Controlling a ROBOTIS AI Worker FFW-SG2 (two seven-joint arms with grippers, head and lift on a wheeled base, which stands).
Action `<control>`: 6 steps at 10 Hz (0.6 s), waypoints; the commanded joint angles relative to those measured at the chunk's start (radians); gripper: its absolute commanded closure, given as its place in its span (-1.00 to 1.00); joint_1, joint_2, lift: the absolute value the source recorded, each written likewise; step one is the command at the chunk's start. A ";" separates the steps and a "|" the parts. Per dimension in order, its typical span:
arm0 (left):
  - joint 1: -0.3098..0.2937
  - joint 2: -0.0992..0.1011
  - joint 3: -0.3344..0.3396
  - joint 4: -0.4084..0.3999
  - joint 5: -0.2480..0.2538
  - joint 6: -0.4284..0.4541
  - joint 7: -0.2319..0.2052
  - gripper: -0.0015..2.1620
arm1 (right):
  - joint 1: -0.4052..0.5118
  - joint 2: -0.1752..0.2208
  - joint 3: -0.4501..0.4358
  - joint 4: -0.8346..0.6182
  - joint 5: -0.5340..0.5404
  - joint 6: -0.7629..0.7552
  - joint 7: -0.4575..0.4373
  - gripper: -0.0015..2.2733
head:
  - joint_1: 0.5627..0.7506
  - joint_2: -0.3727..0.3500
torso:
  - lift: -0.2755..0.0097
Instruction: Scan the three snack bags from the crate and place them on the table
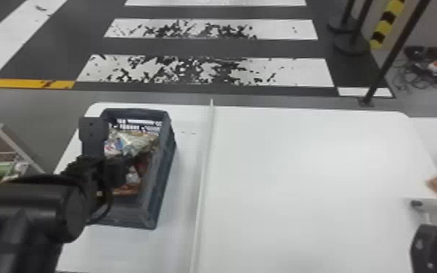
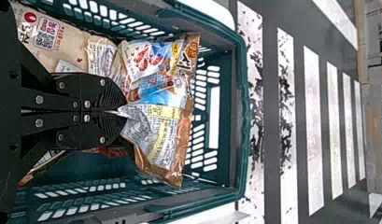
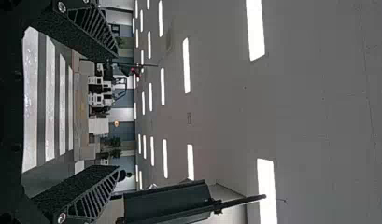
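1. Crate (image 2: 245,116): smooth plastic, low sheen at the rim.
2. Snack bags (image 2: 163,133): glossy, crinkled plastic film.
3. Table (image 1: 301,163): smooth, softly reflective top.
4. Left arm (image 1: 29,198): smooth casing, satin sheen.
5. Floor stripes (image 1: 207,70): matt, flaking, rough-edged.

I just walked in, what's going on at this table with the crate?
A robot's left claw is down in the crate, its fingers closed on a snack bag that is inside it. At least one more bag is in there too. The right claw is open and empty. The crate stands on the left part of the white table.
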 commanded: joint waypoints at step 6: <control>0.084 0.003 0.004 -0.164 -0.039 -0.107 0.001 0.82 | -0.021 0.003 0.003 0.013 -0.009 -0.006 -0.002 -0.92 | 0.41 0.13 | 0.67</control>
